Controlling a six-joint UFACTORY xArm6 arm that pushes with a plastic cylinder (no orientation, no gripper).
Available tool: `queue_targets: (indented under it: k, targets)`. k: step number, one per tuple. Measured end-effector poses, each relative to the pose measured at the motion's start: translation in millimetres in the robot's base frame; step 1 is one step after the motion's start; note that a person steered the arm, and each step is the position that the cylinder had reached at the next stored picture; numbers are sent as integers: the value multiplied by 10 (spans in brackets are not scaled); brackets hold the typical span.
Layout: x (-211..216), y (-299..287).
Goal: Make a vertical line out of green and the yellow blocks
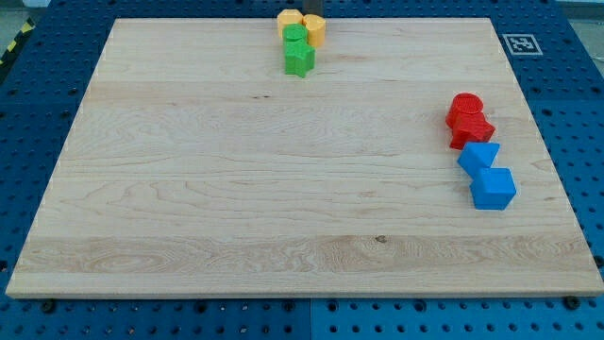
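Observation:
Two yellow blocks sit at the view's top centre: one (pixel 289 19) on the left and one (pixel 315 29) on the right, touching each other. A round-topped green block (pixel 295 36) is tucked between and below them. A second green block (pixel 299 59) touches it from below. Together the green blocks form a short, roughly vertical column. My tip (pixel 314 13) shows as a dark rod end at the view's top edge, right behind the right yellow block. I cannot tell whether it touches that block.
Two red blocks (pixel 465 107) (pixel 473 129) are stacked vertically at the view's right, with two blue blocks (pixel 478 156) (pixel 493 187) just below them. The wooden board (pixel 236 189) lies on a blue pegboard table. A fiducial tag (pixel 518 42) sits at the top right corner.

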State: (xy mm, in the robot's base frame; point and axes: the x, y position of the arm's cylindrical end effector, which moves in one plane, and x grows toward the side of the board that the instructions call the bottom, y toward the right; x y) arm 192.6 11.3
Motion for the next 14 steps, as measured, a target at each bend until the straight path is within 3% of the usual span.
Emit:
queue_targets:
  k: [2,7,9,10,11,14]
  targets:
    - [47,22]
    - [1088,557]
    - [351,605]
    - [349,120]
    - [350,-5]
    - [923,146]
